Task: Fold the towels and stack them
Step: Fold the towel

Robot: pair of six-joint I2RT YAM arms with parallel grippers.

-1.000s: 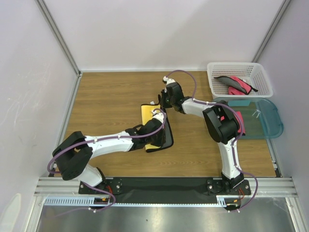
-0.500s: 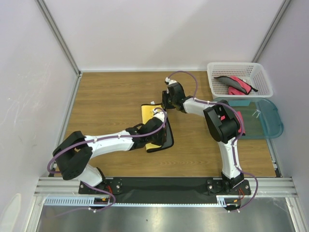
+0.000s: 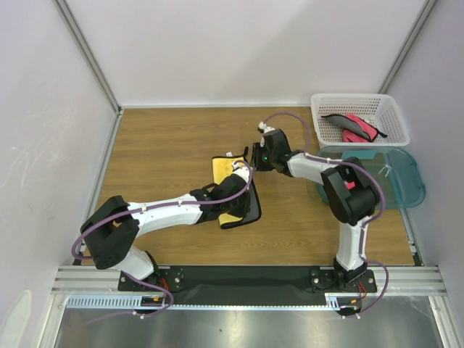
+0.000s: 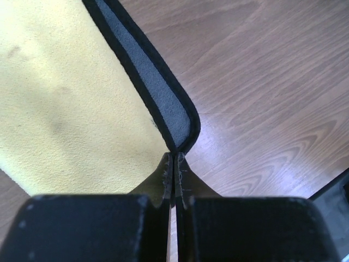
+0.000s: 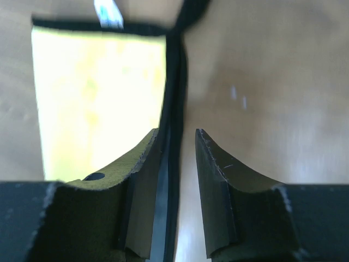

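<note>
Overhead, the left arm point(image 3: 170, 212) covers the middle of the yellow towel point(image 3: 220, 168); we see only its far corner and near end. The left gripper point(image 4: 173, 162) has its fingertips hidden there under its own wrist. The pink towels point(image 3: 354, 129) in the basket point(image 3: 323, 109) are bunched and too small for us to count.

From the left wrist, the yellow towel runs off the top and left edges. Its dark folded corner vanishes between the closed fingertips, probably pinched.

The right wrist view is blurred. The tag point(image 5: 108, 11) is unreadable. The towel's black hem runs off the bottom edge close beside one finger point(image 5: 140, 164) of the right gripper point(image 5: 176, 134); we cannot tell whether they touch.
</note>
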